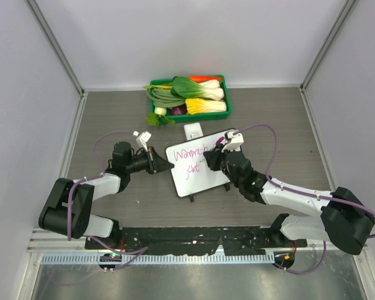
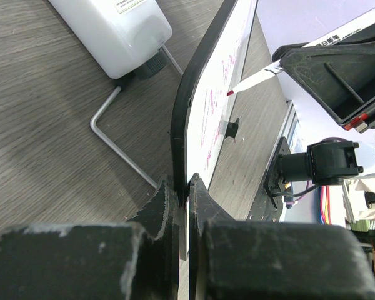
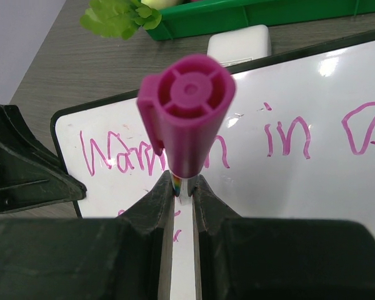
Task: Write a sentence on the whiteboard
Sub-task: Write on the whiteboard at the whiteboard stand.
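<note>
Right gripper point(image 3: 183, 187): jaws narrowed onto a magenta marker point(image 3: 187, 106), its tip close to the whiteboard point(image 1: 203, 178). Left gripper point(image 2: 181, 187): pinched shut on the board's dark rim. The board lies mid-bench point(image 1: 269, 119) between the arms and bears the sentence point(image 3: 115, 156) in two pink lines.

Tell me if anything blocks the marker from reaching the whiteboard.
Nothing visible does. The right gripper holds the marker with its tip right at the face of the whiteboard, and nothing shows between them. The left gripper clamps the board's edge, off to the side of the tip.
</note>
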`<state>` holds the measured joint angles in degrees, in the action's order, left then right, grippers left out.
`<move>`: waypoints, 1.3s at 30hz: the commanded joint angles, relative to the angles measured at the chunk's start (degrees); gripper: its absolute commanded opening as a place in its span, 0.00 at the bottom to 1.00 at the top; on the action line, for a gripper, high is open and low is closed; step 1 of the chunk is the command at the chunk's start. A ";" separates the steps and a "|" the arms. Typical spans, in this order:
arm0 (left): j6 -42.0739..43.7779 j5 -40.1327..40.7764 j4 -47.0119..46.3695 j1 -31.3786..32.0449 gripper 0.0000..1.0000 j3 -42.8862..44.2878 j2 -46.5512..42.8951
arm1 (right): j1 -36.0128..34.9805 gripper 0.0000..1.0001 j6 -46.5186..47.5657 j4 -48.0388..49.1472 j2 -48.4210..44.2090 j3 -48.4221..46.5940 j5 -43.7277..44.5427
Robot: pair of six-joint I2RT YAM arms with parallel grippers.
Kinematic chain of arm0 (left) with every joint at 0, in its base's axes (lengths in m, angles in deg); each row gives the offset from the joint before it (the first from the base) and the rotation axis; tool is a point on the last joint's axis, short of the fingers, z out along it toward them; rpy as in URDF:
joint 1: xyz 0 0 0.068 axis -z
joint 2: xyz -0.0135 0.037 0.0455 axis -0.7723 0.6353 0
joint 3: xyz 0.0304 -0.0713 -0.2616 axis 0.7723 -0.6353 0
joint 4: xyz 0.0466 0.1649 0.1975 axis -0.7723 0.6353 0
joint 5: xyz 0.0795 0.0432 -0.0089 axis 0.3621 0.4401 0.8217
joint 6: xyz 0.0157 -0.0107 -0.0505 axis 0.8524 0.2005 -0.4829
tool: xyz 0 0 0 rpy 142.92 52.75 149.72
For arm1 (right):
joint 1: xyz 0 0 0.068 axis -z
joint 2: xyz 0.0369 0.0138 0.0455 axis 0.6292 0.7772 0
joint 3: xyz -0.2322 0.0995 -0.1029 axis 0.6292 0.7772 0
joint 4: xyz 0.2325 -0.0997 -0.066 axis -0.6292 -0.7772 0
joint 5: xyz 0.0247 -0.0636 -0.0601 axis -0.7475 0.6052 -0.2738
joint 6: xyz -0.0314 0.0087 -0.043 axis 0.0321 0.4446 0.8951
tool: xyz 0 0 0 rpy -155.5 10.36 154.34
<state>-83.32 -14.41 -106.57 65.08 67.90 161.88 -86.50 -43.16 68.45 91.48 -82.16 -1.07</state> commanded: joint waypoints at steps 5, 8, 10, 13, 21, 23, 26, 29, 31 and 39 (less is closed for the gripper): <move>4.64 5.70 2.07 -0.20 0.00 -0.33 0.76 | 0.13 0.01 -0.82 0.73 0.20 2.42 -0.08; 4.64 5.70 2.07 -0.20 0.00 -0.33 0.76 | 0.13 0.01 -0.74 0.46 0.02 2.95 -0.52; 4.64 5.70 2.07 -0.28 0.00 -0.33 0.59 | 0.13 0.01 -0.47 0.11 -0.24 3.21 -0.69; 4.64 5.70 2.16 -0.20 0.00 -0.33 0.67 | 0.13 0.01 -0.03 -0.67 -0.50 3.65 -0.96; 4.55 5.70 2.07 -0.20 0.00 -0.33 0.59 | 0.13 0.01 -0.56 -2.43 -2.44 5.23 -1.75; 4.64 5.79 2.07 -0.29 0.00 -0.33 0.67 | 0.05 0.01 -0.74 -2.70 -2.96 5.67 -2.01; 4.64 5.70 2.07 -0.20 0.00 -0.24 0.85 | 0.05 0.01 -1.00 -2.70 -3.05 6.02 -2.28; 4.64 5.70 2.07 -0.29 0.00 -0.24 0.76 | 0.05 0.01 -0.91 -2.70 -3.05 6.11 -1.66; 4.55 5.61 2.07 -0.20 0.00 -0.33 0.76 | 0.05 0.01 -0.74 -2.61 -3.40 5.85 -0.96; 4.64 5.79 2.07 -0.11 0.00 -0.41 0.67 | 0.13 0.01 1.20 -3.93 -5.78 3.30 0.80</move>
<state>-83.32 -14.41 -106.57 65.06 67.90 161.88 -86.52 -44.10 66.70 87.33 -77.15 -3.74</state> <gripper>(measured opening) 0.043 0.174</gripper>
